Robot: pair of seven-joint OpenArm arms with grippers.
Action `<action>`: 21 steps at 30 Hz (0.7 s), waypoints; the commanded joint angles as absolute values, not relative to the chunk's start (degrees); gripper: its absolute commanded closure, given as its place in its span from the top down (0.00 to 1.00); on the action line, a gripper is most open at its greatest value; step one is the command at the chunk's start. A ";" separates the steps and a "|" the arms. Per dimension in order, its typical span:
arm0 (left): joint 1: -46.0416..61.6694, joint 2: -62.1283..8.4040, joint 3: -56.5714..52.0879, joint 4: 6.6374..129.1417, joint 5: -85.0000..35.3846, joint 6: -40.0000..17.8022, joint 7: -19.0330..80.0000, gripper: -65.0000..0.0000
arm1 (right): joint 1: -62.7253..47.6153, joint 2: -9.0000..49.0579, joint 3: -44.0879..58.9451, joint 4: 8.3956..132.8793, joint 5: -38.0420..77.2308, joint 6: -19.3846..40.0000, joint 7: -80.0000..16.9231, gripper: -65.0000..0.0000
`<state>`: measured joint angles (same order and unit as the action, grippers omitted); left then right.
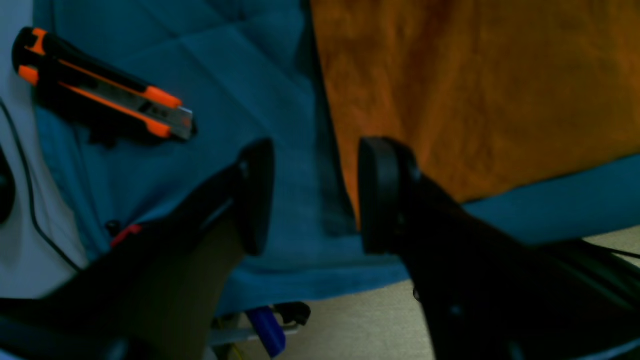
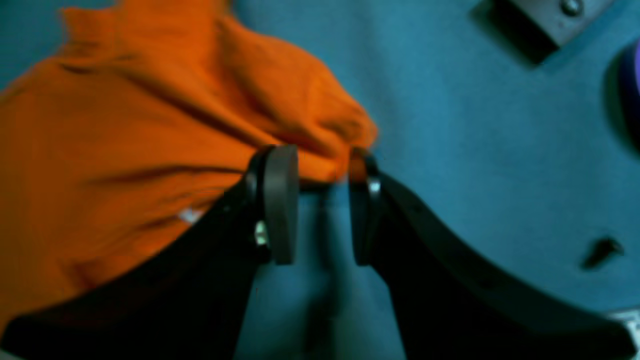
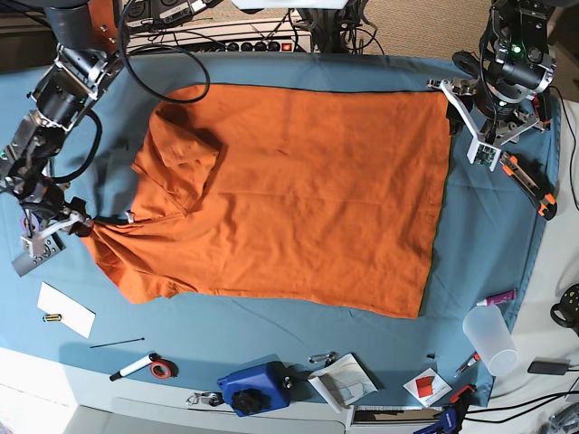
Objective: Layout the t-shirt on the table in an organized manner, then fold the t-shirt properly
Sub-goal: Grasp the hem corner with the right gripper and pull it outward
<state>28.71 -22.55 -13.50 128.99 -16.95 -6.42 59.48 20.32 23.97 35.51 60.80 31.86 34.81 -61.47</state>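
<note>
At the left of the base view, the right gripper (image 3: 80, 226) sits at the neck end of the t-shirt (image 3: 298, 190), and its wrist view shows the fingers (image 2: 280, 200) parted with a bunched fold of orange cloth at their tips; whether they pinch it cannot be told. The t-shirt lies mostly flat in the middle of the table (image 3: 271, 334), neck toward that gripper, hem toward the far side, with one sleeve folded over onto the chest and the collar area gathered into a point. To spread it well, I judge the right gripper should take only the top layer at the collar and draw it outward low and slowly, so the body does not slide. Further right, the left gripper (image 3: 470, 113) hangs over the hem corner, fingers (image 1: 257, 195) spread and empty, just beside the edge; it could pin that corner as an anchor. A box cutter (image 1: 105, 85) lies near it, best avoided.
</note>
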 commanded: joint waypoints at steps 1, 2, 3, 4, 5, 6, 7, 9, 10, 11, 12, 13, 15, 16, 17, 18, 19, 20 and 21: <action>28.51 -23.18 -13.65 129.93 -16.71 -6.44 58.43 0.44 | 22.02 26.44 35.68 61.95 35.38 35.75 -59.37 0.28; 28.51 -23.18 -13.65 129.93 -16.71 -6.44 58.43 0.44 | 22.41 27.00 35.75 61.95 37.28 36.71 -58.48 0.28; 28.51 -23.18 -13.65 129.93 -16.71 -6.44 58.43 0.44 | 23.11 27.40 35.73 61.95 37.45 37.12 -57.45 0.28; 28.53 -23.18 -13.65 129.93 -16.71 -6.44 58.43 0.44 | 24.10 27.46 35.73 61.93 36.18 37.10 -55.88 0.28; 28.51 -23.18 -13.65 129.93 -16.73 -6.44 58.41 0.44 | 25.28 27.42 35.62 61.93 33.87 37.01 -54.15 0.28; 28.51 -23.18 -13.65 129.93 -16.71 -6.44 58.41 0.44 | 26.57 27.31 35.14 61.93 31.05 36.64 -52.90 0.28; 28.42 -23.18 -13.65 129.93 -16.71 -6.44 58.43 0.44 | 27.86 27.31 34.13 61.91 29.04 35.97 -52.12 0.28; 28.42 -23.18 -13.65 129.93 -16.73 -6.44 58.37 0.44 | 30.28 27.33 30.76 61.87 26.74 33.08 -51.35 0.28; 28.42 -23.16 -13.65 129.93 -16.73 -6.44 58.41 0.44 | 31.44 27.31 28.49 61.78 25.15 31.62 -50.98 0.28; 28.42 -23.18 -13.65 129.93 -16.73 -6.44 58.43 0.44 | 32.58 27.31 25.80 61.47 23.03 30.30 -50.39 0.28; 28.40 -23.18 -13.65 129.93 -16.73 -6.44 58.41 0.44 | 33.74 27.31 22.92 60.71 20.78 28.58 -49.65 0.28; 28.40 -23.18 -13.65 129.93 -16.73 -6.44 58.39 0.44 | 34.79 27.31 20.12 59.59 18.87 26.70 -48.60 0.28; 28.42 -23.16 -13.65 129.93 -16.71 -6.44 58.46 0.44 | 36.51 27.31 15.22 56.58 17.02 24.05 -46.68 0.28; 28.42 -23.16 -13.65 129.93 -16.71 -6.44 58.46 0.44 | 37.26 27.29 13.23 54.87 17.04 23.66 -45.89 0.28; 28.42 -23.16 -13.65 129.93 -16.71 -6.44 58.46 0.44 | 37.95 27.16 11.57 53.32 17.02 23.46 -45.56 0.28; 28.42 -23.16 -13.65 129.93 -16.71 -6.44 58.46 0.44 | 38.30 27.00 10.33 51.92 16.78 23.05 -45.47 0.28; 28.42 -23.16 -13.65 129.93 -16.71 -6.44 58.46 0.44 | 38.59 26.61 9.58 50.81 15.86 22.63 -45.08 0.28; 28.40 -23.18 -13.65 129.93 -16.71 -6.44 58.43 0.44 | 38.57 26.13 9.37 49.91 14.22 22.06 -44.62 0.28; 28.42 -23.18 -13.65 129.93 -16.71 -6.44 58.46 0.44 | 38.50 25.47 9.43 49.21 12.47 21.30 -44.38 0.28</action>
<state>28.56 -22.57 -13.45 128.99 -16.93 -6.42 59.46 36.38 24.56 9.28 48.34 11.79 21.15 -45.98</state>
